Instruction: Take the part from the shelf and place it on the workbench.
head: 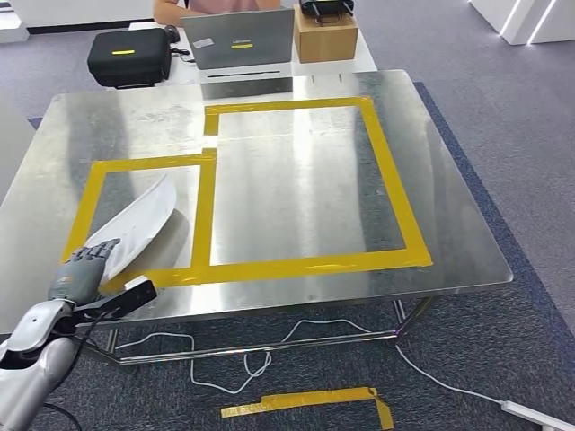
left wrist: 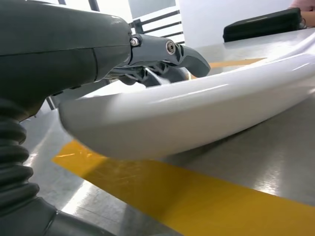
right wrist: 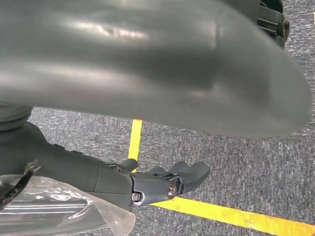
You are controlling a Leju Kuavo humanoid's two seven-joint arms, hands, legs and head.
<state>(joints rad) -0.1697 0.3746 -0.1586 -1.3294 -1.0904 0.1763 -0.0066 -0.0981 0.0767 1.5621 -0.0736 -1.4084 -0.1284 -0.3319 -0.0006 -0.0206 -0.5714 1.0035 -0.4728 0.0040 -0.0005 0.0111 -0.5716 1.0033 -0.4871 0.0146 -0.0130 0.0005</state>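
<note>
The white curved part (head: 139, 220) lies inside the small yellow-taped rectangle (head: 203, 215) at the near left of the steel workbench (head: 305, 197). My left hand (head: 81, 269) grips its near end at the table's front edge. In the left wrist view its fingers (left wrist: 163, 51) curl over the top of the part (left wrist: 185, 118), whose far end rests on the metal while the near end sits a little above the tape. My right hand (right wrist: 163, 182) hangs over grey carpet, fingers stretched out, holding nothing.
At the back stand a black case (head: 128, 56), a laptop (head: 237, 40) and a cardboard box (head: 325, 36), with a person (head: 203, 7) behind them. A white cable (head: 244, 364) and a yellow tape strip (head: 305, 401) lie on the floor under the bench.
</note>
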